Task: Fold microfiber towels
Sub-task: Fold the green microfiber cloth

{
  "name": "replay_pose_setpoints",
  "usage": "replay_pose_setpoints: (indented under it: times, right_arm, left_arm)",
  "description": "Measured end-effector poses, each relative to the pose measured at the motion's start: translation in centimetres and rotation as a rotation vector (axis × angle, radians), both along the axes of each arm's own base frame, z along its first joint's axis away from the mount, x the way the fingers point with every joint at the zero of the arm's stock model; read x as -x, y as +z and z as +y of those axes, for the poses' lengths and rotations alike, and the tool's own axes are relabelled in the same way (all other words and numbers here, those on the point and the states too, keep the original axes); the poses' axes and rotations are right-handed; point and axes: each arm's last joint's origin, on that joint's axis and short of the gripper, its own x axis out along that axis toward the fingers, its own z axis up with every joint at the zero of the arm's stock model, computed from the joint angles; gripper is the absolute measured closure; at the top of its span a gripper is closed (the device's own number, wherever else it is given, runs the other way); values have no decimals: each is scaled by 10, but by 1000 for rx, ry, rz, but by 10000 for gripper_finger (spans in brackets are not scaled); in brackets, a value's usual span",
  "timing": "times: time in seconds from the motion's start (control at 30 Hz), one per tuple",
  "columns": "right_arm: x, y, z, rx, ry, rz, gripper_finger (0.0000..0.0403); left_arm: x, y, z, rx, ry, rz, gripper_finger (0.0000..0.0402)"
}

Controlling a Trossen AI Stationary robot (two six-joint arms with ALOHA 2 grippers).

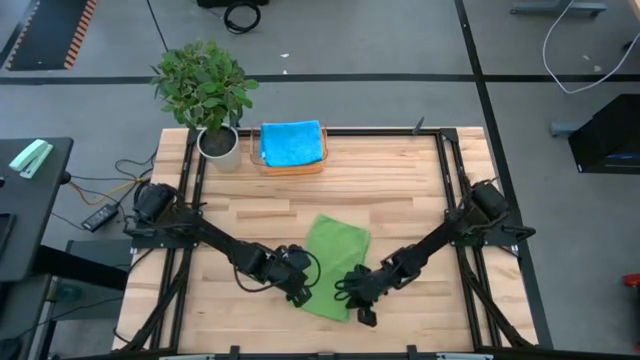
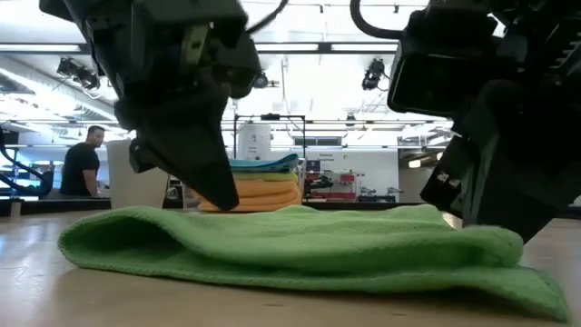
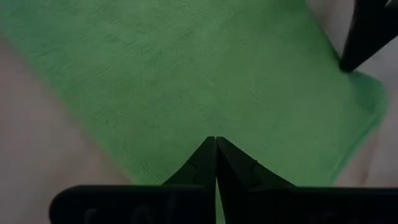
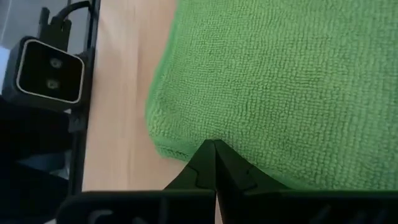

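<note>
Progress: green towel (image 1: 335,263) folded over once on worktop (image 1: 400,190), further folding judged left. Left pincer (image 1: 298,296) and right pincer (image 1: 364,315) both closed at its near edge, grip unclear. Blue towel (image 1: 291,143) already stacked in tray (image 1: 292,167).

A potted plant (image 1: 206,85) with leafy green stems stands in a white pot at the table's (image 1: 410,190) far left corner. Off the table's left side, a dark side table (image 1: 30,215) carries a pale green object (image 1: 31,158). A person (image 2: 82,163) stands in the room behind.
</note>
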Motion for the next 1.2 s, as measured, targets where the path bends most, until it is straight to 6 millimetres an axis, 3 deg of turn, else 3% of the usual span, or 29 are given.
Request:
replay_pose_setpoints:
  times: [0.2, 0.47, 0.63, 0.77, 0.87, 1.03, 1.2]
  right_arm:
    - [5, -6, 9, -6, -10, 38, 400]
    - [27, 15, 3, 85, 42, 157, 400]
    - [38, 59, -8, 115, 104, 66, 400]
    - [44, 97, -28, 111, 78, -24, 400]
    - [48, 113, -39, 108, 53, -54, 400]
    - [62, 104, -33, 160, 133, -31, 400]
    - [67, 82, -4, 229, 277, -38, 385]
  left_arm:
    - [-1, -8, -2, 3, -18, 27, 396]
    - [-3, -5, -7, 24, -51, -14, 390]
    - [-10, 10, -1, 11, -89, -92, 394]
    - [-14, 28, 11, -10, -86, -145, 384]
    - [-12, 41, 16, -45, -124, -163, 387]
    - [-5, 51, 10, -129, -284, -167, 394]
    - [4, 40, -12, -235, -555, -126, 354]
